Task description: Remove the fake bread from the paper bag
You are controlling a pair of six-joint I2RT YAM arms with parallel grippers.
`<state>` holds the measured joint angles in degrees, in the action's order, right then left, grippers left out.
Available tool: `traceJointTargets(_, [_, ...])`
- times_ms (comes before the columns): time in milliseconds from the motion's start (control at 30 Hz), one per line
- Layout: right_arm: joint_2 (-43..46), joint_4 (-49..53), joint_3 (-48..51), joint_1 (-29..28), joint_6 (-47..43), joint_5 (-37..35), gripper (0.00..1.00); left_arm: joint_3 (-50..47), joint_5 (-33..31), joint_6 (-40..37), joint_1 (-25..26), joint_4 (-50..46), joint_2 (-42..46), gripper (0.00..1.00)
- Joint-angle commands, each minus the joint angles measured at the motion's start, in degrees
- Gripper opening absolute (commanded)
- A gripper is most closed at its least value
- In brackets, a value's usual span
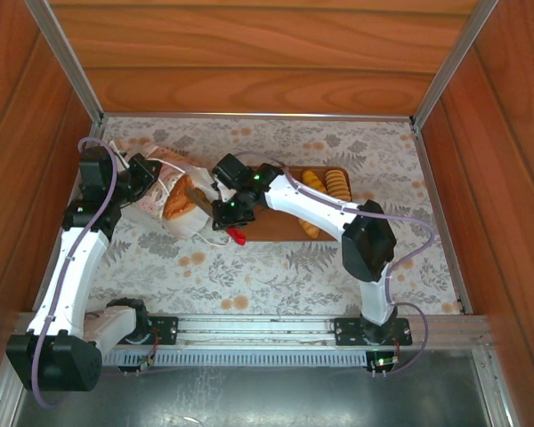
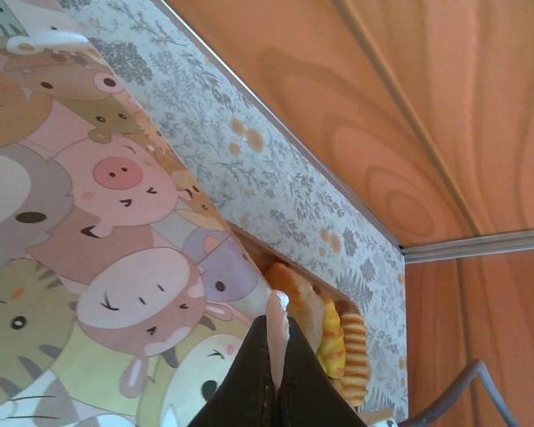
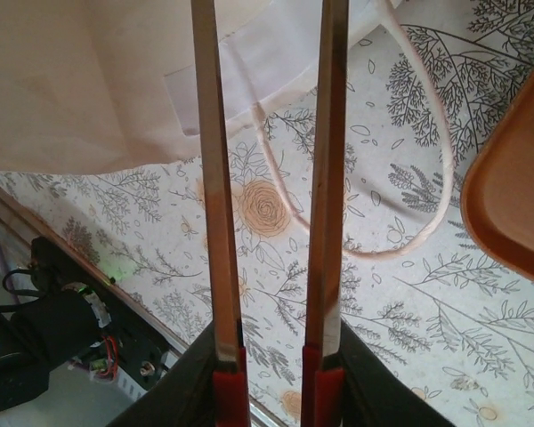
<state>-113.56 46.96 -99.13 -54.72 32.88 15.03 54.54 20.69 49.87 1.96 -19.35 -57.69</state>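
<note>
The paper bag [image 1: 165,191] lies on its side at the left of the table, white inside, with cartoon animals on its outer face [image 2: 116,231]. A golden-brown piece of fake bread [image 1: 180,206] shows in its mouth. My left gripper [image 1: 147,173] [image 2: 278,311] is shut on one of the bag's cord handles. Just in front of the bag's mouth my right gripper [image 1: 228,228] [image 3: 269,53] holds red-handled tongs over the tablecloth. The bag's white paper [image 3: 89,80] and its other cord handle [image 3: 432,187] lie just beyond the tongs. Three more fake bread pieces [image 1: 325,184] [image 2: 343,342] rest on the brown tray [image 1: 276,227].
The tray's rounded rim [image 3: 507,205] lies right of my right gripper's tongs. Wooden walls [image 1: 249,53] box in the floral tablecloth [image 1: 249,276] at the back and both sides. The arms' base rail [image 1: 258,329] runs along the near edge.
</note>
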Motion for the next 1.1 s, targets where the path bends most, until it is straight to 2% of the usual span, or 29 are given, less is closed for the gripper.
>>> traceJointTargets(0, [-0.2, 1.6, -2.1, -0.2, -1.7, -0.5, 0.32, 0.5, 0.7, -0.7, 0.3, -1.1, 0.7, 0.00])
traceJointTargets(167, [0.8, 1.7, -2.4, -0.2, -2.2, -0.5, 0.35, 1.0, 1.2, -2.1, 0.3, -1.4, 1.0, 0.00])
traceJointTargets(267, [1.8, 1.3, -1.9, -0.6, -3.0, 0.1, 0.34, 1.1, -1.4, -4.5, 0.2, -5.1, 2.8, 0.00])
traceJointTargets(367, [3.7, -0.2, 0.4, -1.6, -3.9, 1.5, 0.34, 1.6, -4.8, -8.2, -0.5, -10.3, 5.1, 0.00])
traceJointTargets(567, [8.0, -5.8, 7.4, -4.7, -5.2, 1.9, 0.34, -1.2, -6.1, -10.6, -1.2, -11.3, 7.6, 0.00])
traceJointTargets(733, [11.0, -11.2, 13.9, -5.9, -4.7, 2.3, 0.34, -0.8, -6.8, -8.6, -1.2, -11.5, 7.1, 0.00])
traceJointTargets(867, [11.1, -11.6, 14.1, -5.9, -4.6, 2.0, 0.34, 1.0, -3.6, -6.5, -1.0, -11.5, 5.3, 0.00])
traceJointTargets(1067, [8.3, -8.8, 10.8, -5.8, -3.6, -1.1, 0.37, 1.9, -2.5, -4.9, -0.4, -11.2, 6.2, 0.00])
